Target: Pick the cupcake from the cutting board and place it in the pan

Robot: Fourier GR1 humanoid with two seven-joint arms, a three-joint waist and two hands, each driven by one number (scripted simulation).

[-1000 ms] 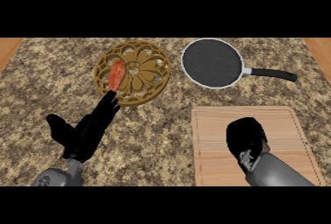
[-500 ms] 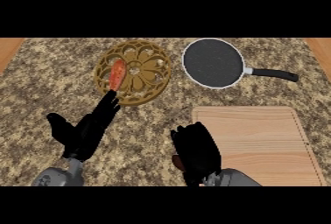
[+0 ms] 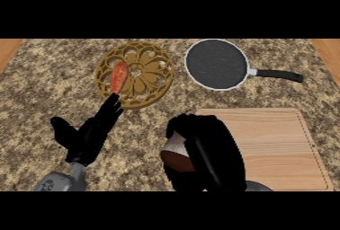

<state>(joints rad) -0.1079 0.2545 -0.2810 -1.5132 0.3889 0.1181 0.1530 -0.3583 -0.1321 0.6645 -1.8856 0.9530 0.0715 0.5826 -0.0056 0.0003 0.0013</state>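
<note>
Up and to the right of the right hand [image 3: 203,155], curled round the cupcake [image 3: 176,155], lies the pan [image 3: 216,64].

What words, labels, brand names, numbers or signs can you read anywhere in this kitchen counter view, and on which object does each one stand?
None: no readable text appears anywhere.
Round black frying pan: no brand mark.
Pale wooden cutting board: bare wood grain.
Golden openwork round trivet: only a cut-out pattern.
Brown cupcake in a white wrapper, held by the right hand: no label shows.
</note>
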